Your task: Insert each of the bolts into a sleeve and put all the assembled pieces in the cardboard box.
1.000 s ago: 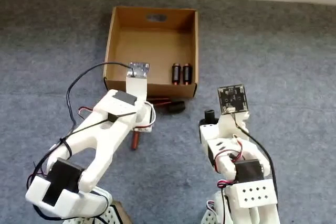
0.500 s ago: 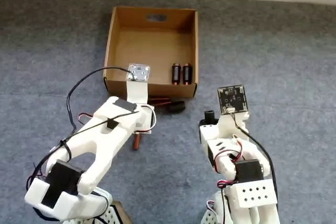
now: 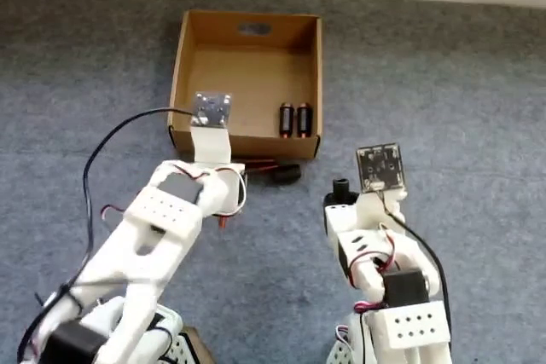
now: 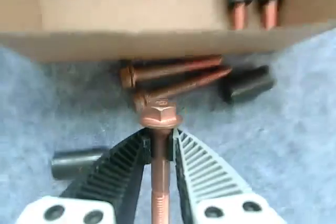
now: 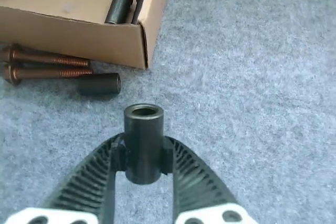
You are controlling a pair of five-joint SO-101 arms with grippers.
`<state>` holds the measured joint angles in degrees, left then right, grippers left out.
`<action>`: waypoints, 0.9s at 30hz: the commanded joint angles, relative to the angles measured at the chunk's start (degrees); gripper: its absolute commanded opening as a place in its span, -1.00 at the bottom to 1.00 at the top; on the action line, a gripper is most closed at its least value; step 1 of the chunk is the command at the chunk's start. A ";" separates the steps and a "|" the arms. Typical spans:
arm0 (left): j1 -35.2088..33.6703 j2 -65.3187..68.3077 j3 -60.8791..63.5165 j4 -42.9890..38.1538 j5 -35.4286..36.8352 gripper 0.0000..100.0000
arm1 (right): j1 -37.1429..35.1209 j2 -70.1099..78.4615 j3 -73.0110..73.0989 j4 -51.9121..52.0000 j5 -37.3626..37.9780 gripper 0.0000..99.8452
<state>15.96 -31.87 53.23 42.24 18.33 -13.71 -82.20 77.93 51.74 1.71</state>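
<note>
two white arms stand side by side, the left arm and the right arm. beyond them sits one open cardboard box.

there are three bare bolts. the left jaws pinch the held bolt by its shank just under the head, near the box's front wall. the first loose bolt and second loose bolt lie together on the carpet just outside that wall.

there are also three bare sleeves. the right jaws pinch the held sleeve, its open end showing. the lying sleeve rests by the loose bolts' threaded ends. the near sleeve lies beside the left jaws.

inside the box, two assembled pieces lie side by side near the front wall, toward the right arm's side.

grey carpet covers the worktop, and a pale strip runs along its far edge.
</note>
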 commanded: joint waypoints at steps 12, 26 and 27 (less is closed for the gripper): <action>3.82 -27.82 -0.48 -4.57 0.00 -0.99 | 0.40 -21.14 8.40 -5.85 -0.44 -0.99; 22.73 -24.57 -0.40 -26.29 -0.35 -0.98 | 0.40 -21.14 8.48 -6.11 -0.44 -0.99; 23.16 -23.43 -0.57 -26.81 -0.35 -0.98 | 0.40 -21.14 8.48 -6.11 -0.44 -0.99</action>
<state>37.05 -57.10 53.41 18.77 18.33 -13.71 -103.38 86.81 46.99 1.71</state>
